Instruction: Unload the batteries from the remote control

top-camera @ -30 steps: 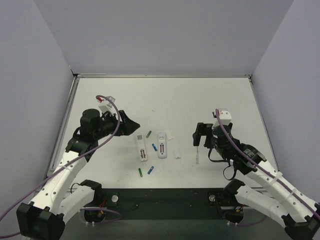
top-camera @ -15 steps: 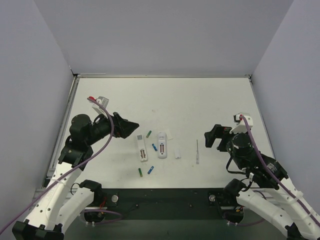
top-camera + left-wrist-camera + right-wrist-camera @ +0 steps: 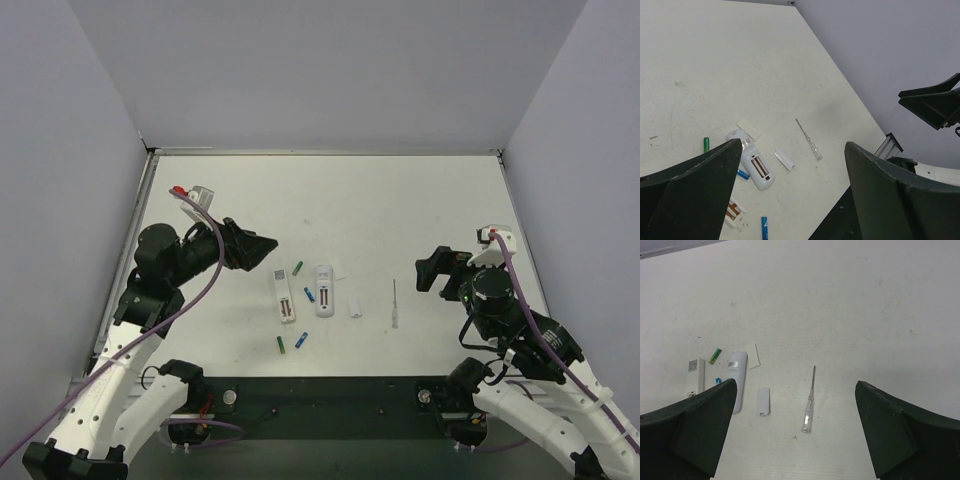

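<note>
Holding nothing: left gripper point(image 3: 262, 246) and right gripper point(image 3: 432, 270), both spread wide above the bench point(image 3: 400, 200). Four loose batteries point(image 3: 309, 295) around two opened remotes point(image 3: 324, 291), toward the middle of the near edge. Likely light, hard, slick, quick to roll; best pinched across mid-barrel.

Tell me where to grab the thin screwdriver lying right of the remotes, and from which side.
Take the screwdriver by its clear handle, the thicker near half, not the thin metal shaft. It lies flat and alone on the table, so come straight down from above with the right hand, closing across its width.
</note>
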### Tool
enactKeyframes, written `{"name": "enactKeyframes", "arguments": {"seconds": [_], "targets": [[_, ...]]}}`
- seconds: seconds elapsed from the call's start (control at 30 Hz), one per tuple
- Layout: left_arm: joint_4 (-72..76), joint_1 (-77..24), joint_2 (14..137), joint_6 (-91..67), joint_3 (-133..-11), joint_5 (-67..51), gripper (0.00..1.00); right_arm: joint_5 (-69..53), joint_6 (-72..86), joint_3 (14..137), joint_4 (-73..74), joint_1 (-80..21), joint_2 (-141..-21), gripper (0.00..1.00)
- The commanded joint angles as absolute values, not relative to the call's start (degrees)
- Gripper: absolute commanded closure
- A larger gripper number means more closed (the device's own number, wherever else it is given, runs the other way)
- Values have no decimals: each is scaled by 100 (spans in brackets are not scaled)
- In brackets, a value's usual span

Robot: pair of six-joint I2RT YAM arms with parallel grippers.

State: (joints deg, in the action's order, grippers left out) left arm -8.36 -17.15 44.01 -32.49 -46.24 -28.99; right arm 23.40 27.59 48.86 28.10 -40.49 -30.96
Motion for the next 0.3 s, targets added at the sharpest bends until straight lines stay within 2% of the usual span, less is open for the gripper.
{"name": "enactKeyframes", "arguments": {"seconds": [0.0,0.27], "targets": [[-528,-1696,4412,-3252,-4799,-2927,5,2531,2654,4983,2760,-4061,-3076,1],[-483,-1714,4430,-3217,-4764,-2909,5,2444,2461,4957,2769,-4061,-3173,1]]}}
